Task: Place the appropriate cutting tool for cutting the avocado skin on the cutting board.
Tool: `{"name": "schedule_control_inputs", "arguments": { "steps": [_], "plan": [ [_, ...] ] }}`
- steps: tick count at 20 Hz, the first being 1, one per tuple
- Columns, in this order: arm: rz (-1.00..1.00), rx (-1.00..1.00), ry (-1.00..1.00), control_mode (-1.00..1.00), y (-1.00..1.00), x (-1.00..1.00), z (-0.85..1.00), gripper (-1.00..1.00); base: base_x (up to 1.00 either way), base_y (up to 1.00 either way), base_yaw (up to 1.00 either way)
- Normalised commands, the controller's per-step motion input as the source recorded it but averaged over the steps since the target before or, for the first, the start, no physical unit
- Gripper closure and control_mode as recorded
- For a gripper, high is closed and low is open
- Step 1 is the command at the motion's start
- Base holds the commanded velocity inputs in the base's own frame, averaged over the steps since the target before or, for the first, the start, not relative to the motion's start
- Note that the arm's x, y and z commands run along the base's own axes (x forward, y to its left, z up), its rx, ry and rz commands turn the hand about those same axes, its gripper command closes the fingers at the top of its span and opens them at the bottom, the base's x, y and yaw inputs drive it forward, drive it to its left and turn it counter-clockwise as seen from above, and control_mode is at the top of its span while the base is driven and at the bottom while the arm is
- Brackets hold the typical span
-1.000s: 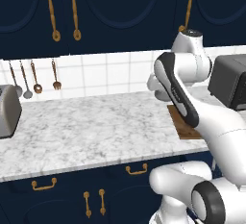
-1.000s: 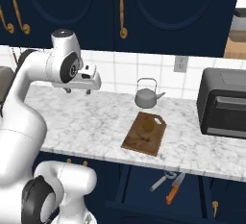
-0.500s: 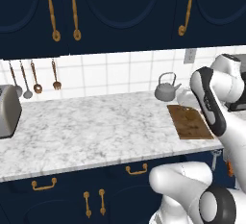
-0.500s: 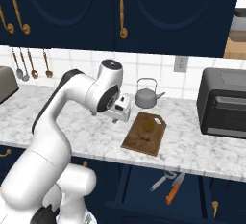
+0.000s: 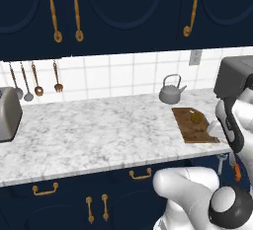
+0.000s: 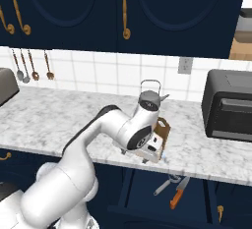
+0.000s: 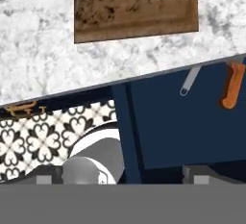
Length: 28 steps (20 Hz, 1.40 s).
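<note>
The gripper (image 6: 146, 160) hangs over the open drawer (image 7: 192, 127), approaching the knife (image 7: 232, 84) at 2 o'clock below the board (image 7: 134, 6). Whether the jaws are open, I cannot tell. Next it must descend onto the orange handle.

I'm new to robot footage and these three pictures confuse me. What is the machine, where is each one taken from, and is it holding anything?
It is a white robot arm on a driving base in a rendered kitchen. Two pictures come from cameras on the base, behind the arm to its left and right; the third looks along the hand. On the marble counter lie a wooden cutting board with a small avocado on it, a grey kettle behind, a toaster far left and a dark toaster oven on the right. Below the counter's edge, an open drawer holds an orange-handled knife and a metal tool. The gripper hangs at the counter's front edge above that drawer. Nothing shows between its fingertips.
</note>
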Motion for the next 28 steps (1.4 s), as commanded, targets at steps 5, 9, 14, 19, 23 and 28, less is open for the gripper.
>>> {"name": "schedule_control_inputs", "arguments": {
  "steps": [5, 9, 14, 19, 23, 28],
  "plan": [
    [0.00, 0.00, 0.17, -1.00, -1.00, -0.12, -0.77, -1.00, 0.00, 0.00, 0.00],
    [0.00, 0.00, 0.16, -1.00, -0.88, -0.05, -0.63, -1.00, 0.00, 0.00, 0.00],
    [0.01, 0.05, 0.08, -1.00, -0.48, -0.06, -0.48, -1.00, 0.00, 0.00, 0.00],
    [0.00, 0.01, 0.09, -1.00, -0.09, -0.19, -0.50, -1.00, 0.00, 0.00, 0.00],
    [0.00, 0.00, 0.09, -1.00, 0.00, -0.30, -0.62, -1.00, 0.00, 0.00, 0.00],
    [0.00, 0.03, 0.17, -1.00, 0.01, -0.35, -0.28, -1.00, 0.00, 0.00, 0.00]
  ]
}}
